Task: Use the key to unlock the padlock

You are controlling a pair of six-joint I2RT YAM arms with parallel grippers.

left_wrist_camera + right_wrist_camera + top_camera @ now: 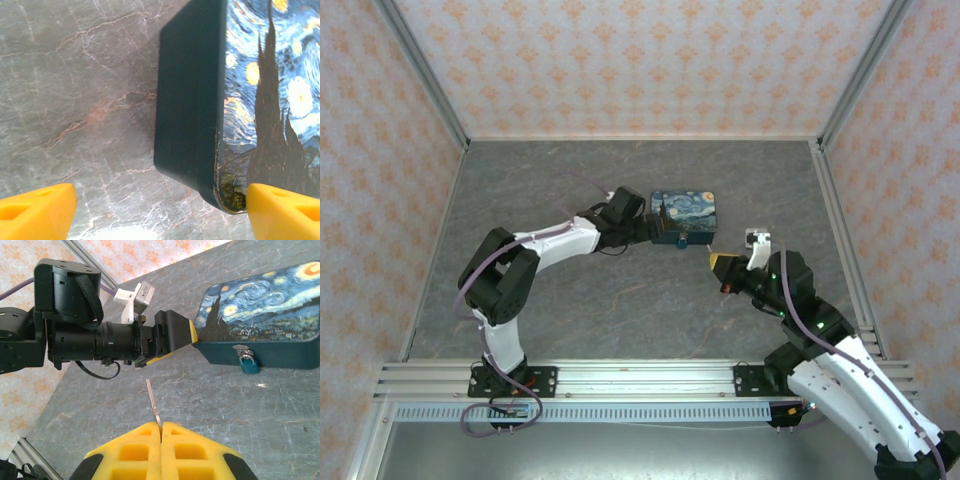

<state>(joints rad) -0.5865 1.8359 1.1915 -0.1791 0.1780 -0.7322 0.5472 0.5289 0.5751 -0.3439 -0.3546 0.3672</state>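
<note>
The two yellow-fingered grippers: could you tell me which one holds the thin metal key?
The right gripper, its jaws shut on the thin metal key; the left gripper stands open at a corner of the blue-and-yellow painted tin.

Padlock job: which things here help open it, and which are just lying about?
For the job: padlock; key, pinched in the right hand; painted tin the padlock hangs on; open left hand at the tin's corner.
Just there: table; patterned walls.

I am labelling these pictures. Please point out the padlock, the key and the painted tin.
padlock [249, 367], right wrist view, teal body
key [154, 405], right wrist view, middle of blade
painted tin [683, 210], top external view, painted lid
</note>
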